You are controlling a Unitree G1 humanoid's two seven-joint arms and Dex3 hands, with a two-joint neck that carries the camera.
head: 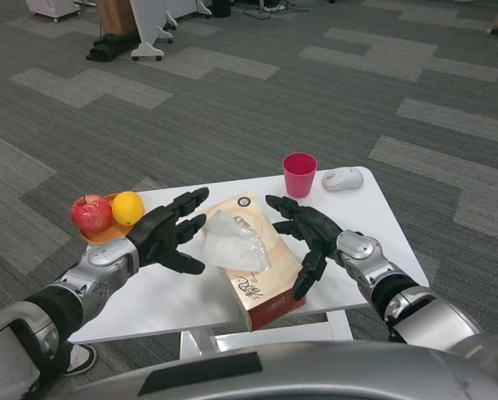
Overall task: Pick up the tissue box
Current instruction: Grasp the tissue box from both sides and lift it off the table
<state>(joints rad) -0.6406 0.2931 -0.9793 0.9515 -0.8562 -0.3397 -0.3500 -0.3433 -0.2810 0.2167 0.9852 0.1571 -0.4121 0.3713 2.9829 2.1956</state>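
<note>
You have the tissue box (pixel 253 271) lying in the middle of the white table (pixel 374 217), near its front edge, turned at an angle so one short end faces you. A white tissue (pixel 236 242) puffs up out of the slot in its top. Your left hand (pixel 167 236) sits just beside the box on its left, fingers spread and pointing toward it, holding nothing; you cannot tell from this view whether the fingertips touch the cardboard. Your right hand (pixel 305 237) is at the box's right side, also spread wide and empty, with its lower fingers reaching down along the box's right edge, seemingly against it. The box rests flat on the table between the two hands. Behind your left hand, at the table's left edge, you see an orange plate (pixel 100 235) carrying a red apple (pixel 92 212) and a lemon (pixel 128 208), side by side. Toward the far right stand a pink cup (pixel 299 174) and, just beside it, a white computer mouse (pixel 342 178).
</note>
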